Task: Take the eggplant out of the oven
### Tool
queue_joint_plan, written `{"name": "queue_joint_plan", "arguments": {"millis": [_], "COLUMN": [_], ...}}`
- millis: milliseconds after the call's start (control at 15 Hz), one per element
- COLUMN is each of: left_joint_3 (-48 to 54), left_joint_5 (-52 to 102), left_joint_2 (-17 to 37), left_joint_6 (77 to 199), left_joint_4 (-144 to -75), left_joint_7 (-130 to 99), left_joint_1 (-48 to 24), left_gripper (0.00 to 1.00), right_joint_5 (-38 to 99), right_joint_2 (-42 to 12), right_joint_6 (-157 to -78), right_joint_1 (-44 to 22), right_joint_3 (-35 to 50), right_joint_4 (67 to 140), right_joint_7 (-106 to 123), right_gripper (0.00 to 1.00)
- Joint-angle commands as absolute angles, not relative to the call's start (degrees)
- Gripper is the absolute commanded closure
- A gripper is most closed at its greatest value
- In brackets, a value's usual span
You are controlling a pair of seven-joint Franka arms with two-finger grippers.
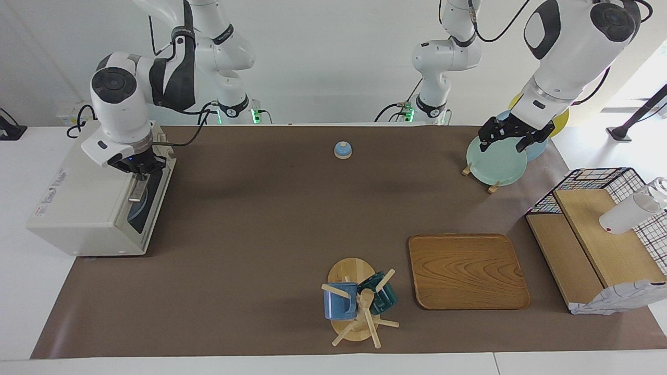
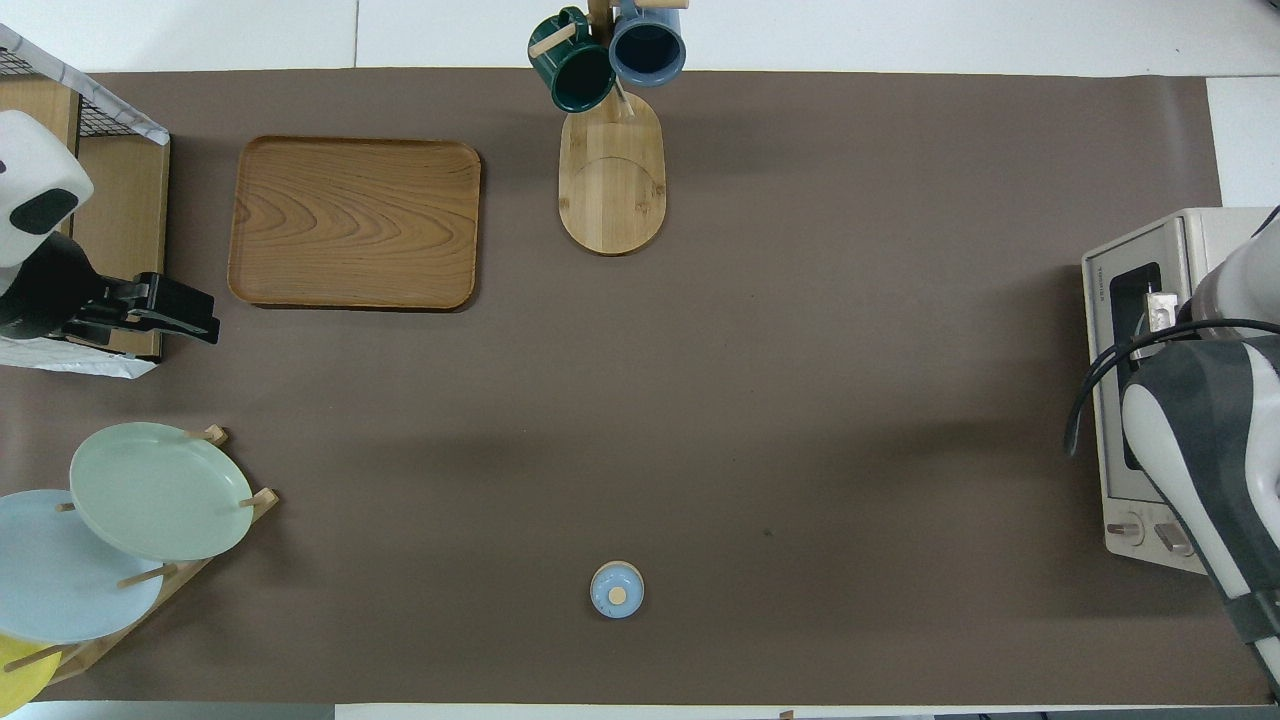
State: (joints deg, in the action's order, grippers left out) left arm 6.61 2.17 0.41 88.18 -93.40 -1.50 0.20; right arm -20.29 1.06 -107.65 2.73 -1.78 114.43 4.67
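The eggplant cannot be made out: only dark glass shows in the door of the oven [image 1: 88,208], which is set at the right arm's end of the table with its door shut. The right gripper [image 1: 139,169] is placed at the top of that door, right at the metal bar handle [image 1: 136,194]; whether its fingers are spread or closed on the bar cannot be told, since they are covered by the wrist in both views. In the overhead view much of the oven [image 2: 1150,260] is hidden under the right arm. The left gripper [image 1: 513,136] is held in the air by the wooden crate, with its fingers spread apart, and waits there.
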Motion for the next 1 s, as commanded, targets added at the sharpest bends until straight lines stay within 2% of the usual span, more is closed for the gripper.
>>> {"name": "queue_joint_plan", "arguments": {"millis": [0, 600, 933], "left_joint_3": [7.1, 7.1, 7.1], "left_joint_5": [2.7, 2.7, 2.7], "left_joint_2": [-1.0, -1.0, -1.0], "left_joint_6": [88.9, 88.9, 88.9], "left_joint_4": [-94.9, -94.9, -94.9], "left_joint_7": [-1.3, -1.3, -1.3], "left_joint_1": [1.0, 1.0, 1.0], "left_gripper": [0.00, 0.00, 0.00], "right_joint_5": [-20.6, -14.9, -13.0], "right_joint_2": [0.2, -3.4, -7.5], "right_joint_6": [-113.3, -129.8, -133.1], "right_joint_1": [2.5, -1.6, -1.6], "right_joint_3": [-1.1, -1.0, -1.0], "right_joint_4": [117.2, 124.5, 125.2], "right_joint_7": [4.4, 0.5, -1.4], "right_gripper": [1.00, 1.00, 1.00]}}
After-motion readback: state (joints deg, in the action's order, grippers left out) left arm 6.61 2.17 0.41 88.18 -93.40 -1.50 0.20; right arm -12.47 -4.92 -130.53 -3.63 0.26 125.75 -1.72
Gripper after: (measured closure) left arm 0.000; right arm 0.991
